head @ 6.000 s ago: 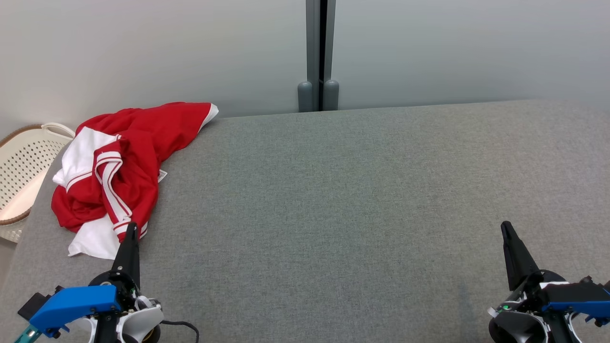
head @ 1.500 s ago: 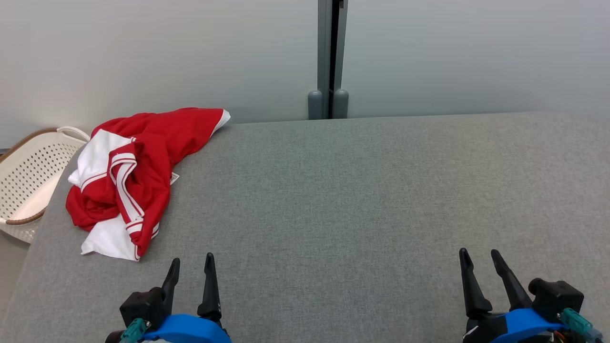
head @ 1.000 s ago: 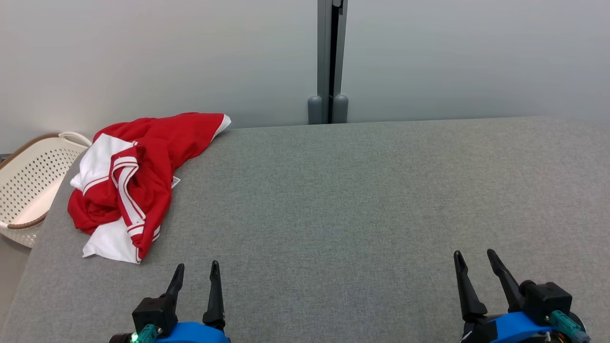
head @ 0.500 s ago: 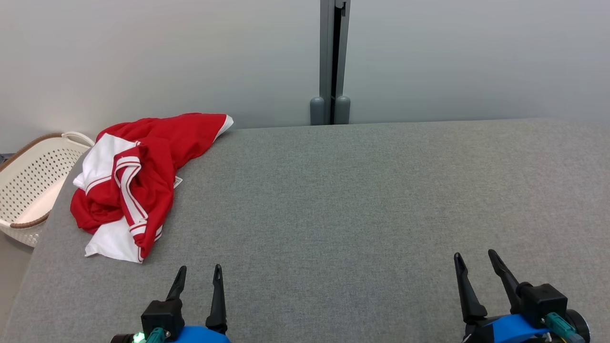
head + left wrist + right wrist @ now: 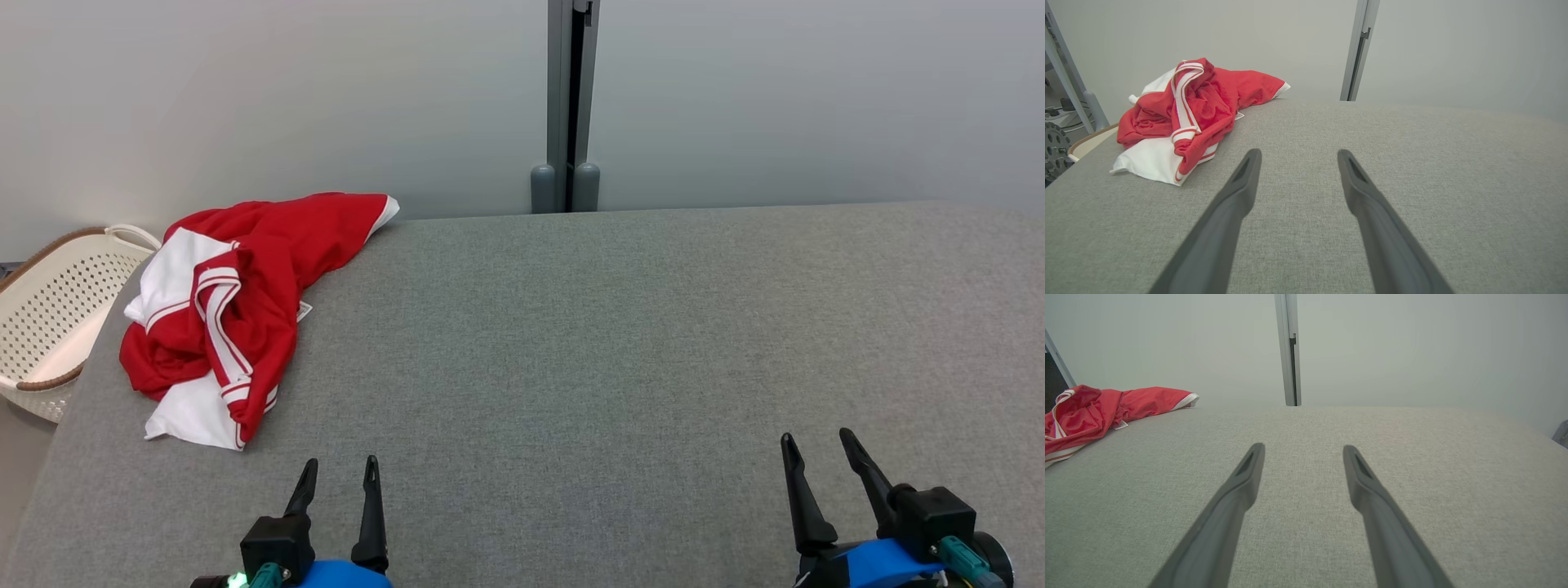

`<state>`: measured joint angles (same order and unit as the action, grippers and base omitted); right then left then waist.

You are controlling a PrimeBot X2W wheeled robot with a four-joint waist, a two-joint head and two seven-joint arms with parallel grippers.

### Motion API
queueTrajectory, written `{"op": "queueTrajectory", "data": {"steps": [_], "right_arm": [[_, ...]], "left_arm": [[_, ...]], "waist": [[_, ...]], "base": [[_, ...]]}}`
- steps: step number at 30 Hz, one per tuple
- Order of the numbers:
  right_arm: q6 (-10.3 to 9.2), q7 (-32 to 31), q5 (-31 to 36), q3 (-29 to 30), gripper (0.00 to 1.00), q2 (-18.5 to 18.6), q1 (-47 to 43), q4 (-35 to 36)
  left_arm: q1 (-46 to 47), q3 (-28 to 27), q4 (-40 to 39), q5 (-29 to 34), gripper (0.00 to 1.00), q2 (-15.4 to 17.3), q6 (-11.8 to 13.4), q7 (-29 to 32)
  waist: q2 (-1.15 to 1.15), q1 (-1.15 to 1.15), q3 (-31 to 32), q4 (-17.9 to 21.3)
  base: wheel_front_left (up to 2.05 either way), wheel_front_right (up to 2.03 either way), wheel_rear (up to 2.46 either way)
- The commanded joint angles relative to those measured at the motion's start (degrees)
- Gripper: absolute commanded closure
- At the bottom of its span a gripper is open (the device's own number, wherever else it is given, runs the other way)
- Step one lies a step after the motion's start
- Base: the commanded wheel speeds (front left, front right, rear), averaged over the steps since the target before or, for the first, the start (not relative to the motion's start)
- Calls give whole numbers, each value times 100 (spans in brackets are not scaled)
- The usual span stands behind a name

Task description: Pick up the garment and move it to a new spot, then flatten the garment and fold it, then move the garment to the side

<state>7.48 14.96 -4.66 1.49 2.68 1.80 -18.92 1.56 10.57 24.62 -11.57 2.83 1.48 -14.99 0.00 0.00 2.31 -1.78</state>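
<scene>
A crumpled red and white garment lies heaped at the far left corner of the grey table. The left wrist view has the garment at its upper left; in the right wrist view the garment lies at the far left edge. My left gripper hovers open near the front edge, to the right of and nearer than the heap, nothing between its fingers. My right gripper stands open and empty at the front right, far from the cloth, its fingers over bare table.
A white perforated basket with a brown rim stands off the table's left edge, beside the garment. A pale wall with a grey vertical post runs along the table's far edge. Grey table surface stretches across the middle and right.
Since six seconds ago both grippers turned so that both fingers of each show, and the camera shifted slightly. In the last second the left gripper drew back a little; the garment has not moved.
</scene>
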Motion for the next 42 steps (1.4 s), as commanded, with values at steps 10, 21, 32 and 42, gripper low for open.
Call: {"op": "queueTrajectory", "data": {"steps": [10, 21, 32, 42], "right_arm": [[3, 35, -10, 2, 0, 35, -36, 103], [3, 33, -117, -31, 0, 32, -4, 160], [2, 33, -195, -115, 0, 35, 82, 114], [3, 33, -86, -99, 0, 34, 160, 120]], "left_arm": [[115, 13, 33, 38, 0, 13, 18, -29], [171, -62, -21, 79, 0, 82, 30, -28], [89, -157, -80, 40, 0, 124, 30, -25], [202, -160, -96, -7, 0, 128, -43, -24]], "waist": [[0, 0, -22, -402], [0, 0, -26, -1624], [0, 0, -8, -2389], [0, 0, -119, -2349]], "base": [[0, 0, 0], [0, 0, 0], [0, 0, 0], [0, 0, 0]]}}
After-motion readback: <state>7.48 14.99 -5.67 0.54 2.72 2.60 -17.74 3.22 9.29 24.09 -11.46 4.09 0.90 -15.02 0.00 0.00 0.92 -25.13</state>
